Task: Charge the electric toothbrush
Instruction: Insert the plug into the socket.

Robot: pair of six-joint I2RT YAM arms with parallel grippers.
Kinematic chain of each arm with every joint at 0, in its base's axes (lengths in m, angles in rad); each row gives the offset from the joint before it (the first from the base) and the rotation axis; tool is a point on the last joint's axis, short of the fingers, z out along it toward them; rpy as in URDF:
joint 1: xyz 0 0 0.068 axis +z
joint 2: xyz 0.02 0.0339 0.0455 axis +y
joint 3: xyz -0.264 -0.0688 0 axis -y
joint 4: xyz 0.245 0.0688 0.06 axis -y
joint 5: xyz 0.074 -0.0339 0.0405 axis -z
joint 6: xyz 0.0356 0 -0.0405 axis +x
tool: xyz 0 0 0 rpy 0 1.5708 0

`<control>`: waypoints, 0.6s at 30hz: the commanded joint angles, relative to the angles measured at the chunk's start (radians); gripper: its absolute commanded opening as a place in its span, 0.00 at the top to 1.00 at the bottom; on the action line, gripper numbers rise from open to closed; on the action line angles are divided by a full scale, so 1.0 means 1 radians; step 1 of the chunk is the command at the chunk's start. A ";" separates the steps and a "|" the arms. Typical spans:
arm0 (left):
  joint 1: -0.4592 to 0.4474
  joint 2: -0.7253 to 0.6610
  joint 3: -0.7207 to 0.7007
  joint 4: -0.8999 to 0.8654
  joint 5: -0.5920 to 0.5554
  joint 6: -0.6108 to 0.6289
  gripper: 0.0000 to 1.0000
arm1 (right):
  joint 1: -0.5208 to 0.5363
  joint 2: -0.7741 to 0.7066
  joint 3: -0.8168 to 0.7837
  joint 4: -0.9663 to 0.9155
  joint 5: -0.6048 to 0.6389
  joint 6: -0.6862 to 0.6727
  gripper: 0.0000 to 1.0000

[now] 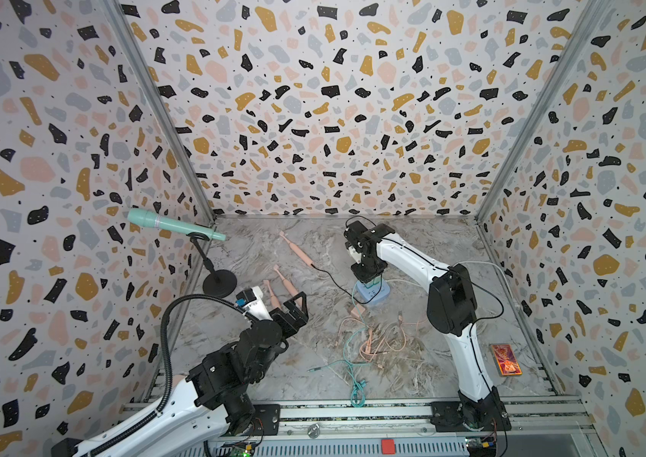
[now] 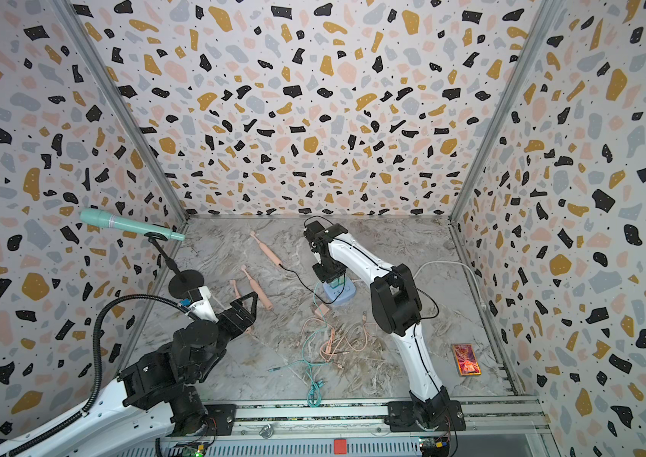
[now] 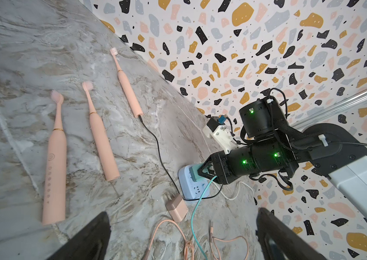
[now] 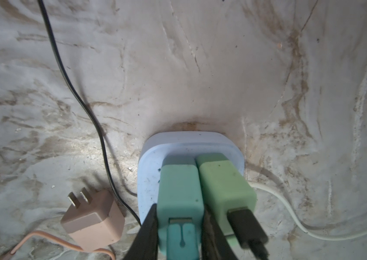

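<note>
Three pink electric toothbrushes lie side by side on the marble floor. The far toothbrush [image 1: 301, 251] [image 3: 128, 90] has a black cable [image 1: 333, 279] [image 4: 74, 90] in its base. The cable runs to a light green adapter [image 4: 225, 186] plugged into the pale blue power strip [image 1: 377, 296] [image 4: 148, 171]. My right gripper [image 1: 369, 283] [image 4: 180, 208] points straight down, shut on a teal adapter [image 4: 179, 191] seated in the strip beside the green one. My left gripper [image 1: 299, 306] [image 3: 183, 211] hangs open and empty by the two nearer toothbrushes [image 3: 101, 137] [image 3: 55, 166].
A loose pink adapter [image 3: 177, 208] [image 4: 92, 216] lies beside the strip. Pink and teal cables [image 1: 365, 340] tangle on the floor in front. A teal microphone [image 1: 171, 224] on a black stand [image 1: 218, 283] is at the left wall. A red card [image 1: 505, 359] lies right.
</note>
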State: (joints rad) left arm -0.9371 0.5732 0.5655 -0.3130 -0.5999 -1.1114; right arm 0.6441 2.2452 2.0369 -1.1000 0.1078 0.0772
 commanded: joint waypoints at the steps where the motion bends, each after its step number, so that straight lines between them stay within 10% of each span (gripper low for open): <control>1: 0.004 0.015 0.040 0.030 0.013 0.004 0.01 | -0.010 0.055 -0.032 -0.034 -0.016 -0.019 1.00; 9: 0.003 0.026 0.044 0.030 0.023 0.002 0.00 | 0.031 0.014 0.012 -0.044 0.009 -0.010 0.97; 18: 0.004 0.072 0.058 0.049 0.045 0.010 0.00 | 0.053 -0.087 0.037 -0.035 0.110 0.013 0.30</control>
State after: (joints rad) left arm -0.9371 0.6346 0.5873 -0.3065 -0.5629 -1.1130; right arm 0.6930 2.2436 2.0434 -1.1065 0.1745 0.0849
